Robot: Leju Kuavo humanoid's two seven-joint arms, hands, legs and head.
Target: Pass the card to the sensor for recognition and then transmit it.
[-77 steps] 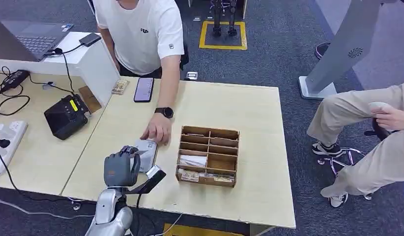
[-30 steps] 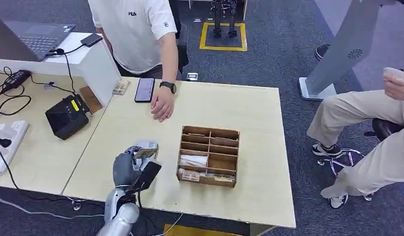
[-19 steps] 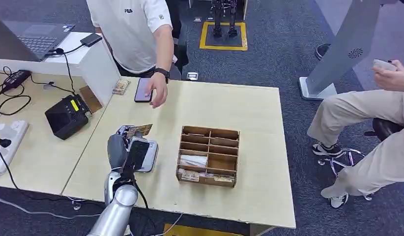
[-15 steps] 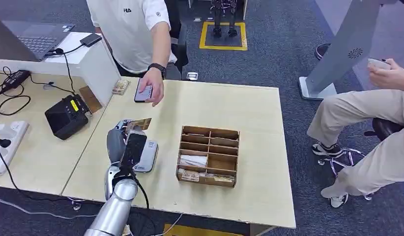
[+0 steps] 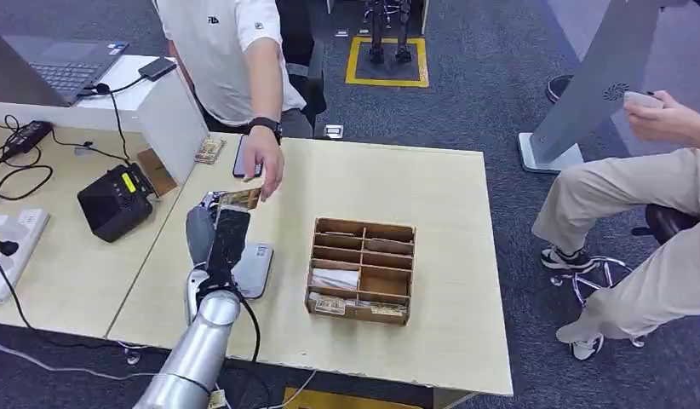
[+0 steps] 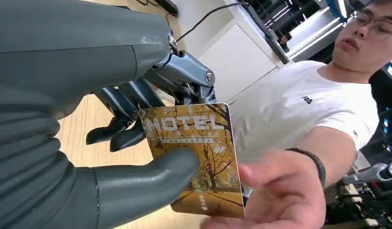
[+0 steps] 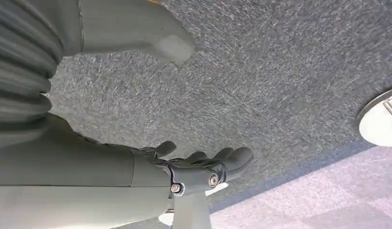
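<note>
Left wrist view: the left hand [image 6: 89,157] pinches the card [image 6: 194,157] between thumb and fingers, long axis running across the hand, printed face reading "HOTEL", free edge meeting a person's hand [image 6: 275,191]. Head view places the card above the table [image 5: 432,179], beyond the grey sensor [image 5: 253,268] and beside the wooden organizer [image 5: 361,270]. The right hand [image 7: 203,167] hangs over carpet, fingers apart, holding nothing.

Card [image 6: 196,152] between left hand [image 6: 89,143] and person's hand [image 6: 275,195]
</note>
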